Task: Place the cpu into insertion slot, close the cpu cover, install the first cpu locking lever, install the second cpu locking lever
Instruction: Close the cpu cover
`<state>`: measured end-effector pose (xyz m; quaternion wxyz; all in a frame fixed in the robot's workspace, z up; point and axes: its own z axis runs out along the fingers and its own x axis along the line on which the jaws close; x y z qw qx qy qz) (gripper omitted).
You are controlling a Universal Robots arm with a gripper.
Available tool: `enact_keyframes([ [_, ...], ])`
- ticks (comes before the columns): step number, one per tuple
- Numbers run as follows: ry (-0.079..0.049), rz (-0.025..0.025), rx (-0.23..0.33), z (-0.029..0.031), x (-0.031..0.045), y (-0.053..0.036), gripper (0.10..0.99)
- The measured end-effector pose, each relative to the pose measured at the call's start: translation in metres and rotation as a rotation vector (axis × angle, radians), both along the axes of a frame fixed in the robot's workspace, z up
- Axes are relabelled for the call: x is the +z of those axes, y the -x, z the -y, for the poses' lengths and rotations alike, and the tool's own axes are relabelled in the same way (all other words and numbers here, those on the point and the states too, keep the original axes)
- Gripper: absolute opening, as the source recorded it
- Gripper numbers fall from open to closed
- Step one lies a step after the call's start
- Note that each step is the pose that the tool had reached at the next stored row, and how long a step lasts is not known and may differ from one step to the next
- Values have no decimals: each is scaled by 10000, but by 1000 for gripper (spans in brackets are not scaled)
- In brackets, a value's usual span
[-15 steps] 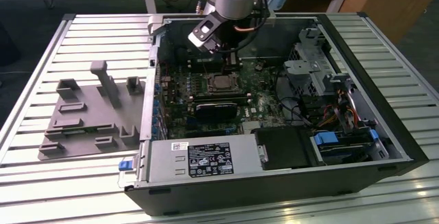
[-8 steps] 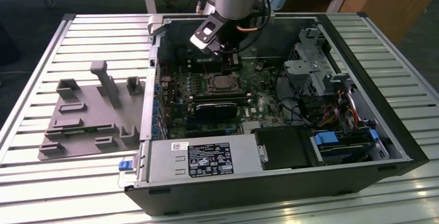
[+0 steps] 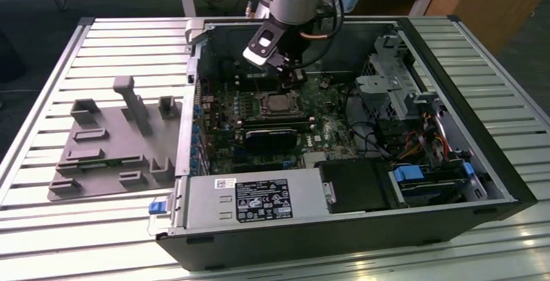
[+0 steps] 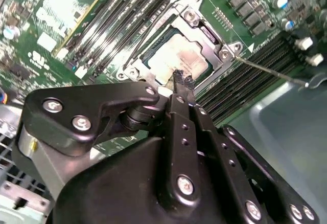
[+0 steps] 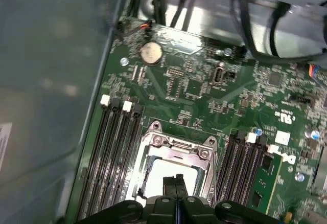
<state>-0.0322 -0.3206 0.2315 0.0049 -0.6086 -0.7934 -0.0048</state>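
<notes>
Here the tool [image 3: 292, 84] is hanging inside the open case [image 3: 344, 249], which is lying on its side on the slatted surface [image 3: 51, 236]. In both wrist views its two fingers [image 5: 170, 183] are pressing flat against each other, clenched on nothing. The cpu [image 4: 173, 55] is lying straight beneath the tool's tips, seated in the slot [image 5: 154, 128] on the green board [image 5: 194, 91], with its pale metal top facing up at the tool. Whether the tips are touching that top or hovering just above it, I cannot tell. The cover [image 5: 179, 151] is lying down flat around the cpu, framing it so that the chip is showing through the window. In the second wrist view, a thin metal lever [image 4: 268, 71] is sticking out from the slot's corner just beyond the tool's tips and reaching away from the tool across a bank of memory slots [image 4: 240, 75]. More long black memory slots [image 5: 115, 147] are running along both sides of the slot, close beside the tool. In the exterior view, a black fan card [image 3: 268, 140] is sitting on the board just past the cpu, nearer the camera than the tool. A silvery power supply [image 3: 249, 200] is filling the case edge beyond that. Well apart from the tool, outside the case on the exterior view's left, a grey fixture [image 3: 112, 145] with upright posts is resting on the surface.
</notes>
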Motion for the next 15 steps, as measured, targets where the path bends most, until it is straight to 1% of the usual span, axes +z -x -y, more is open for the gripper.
enact_keyframes([
  [15, 10, 1, 2730, 0, 0, 0, 102],
])
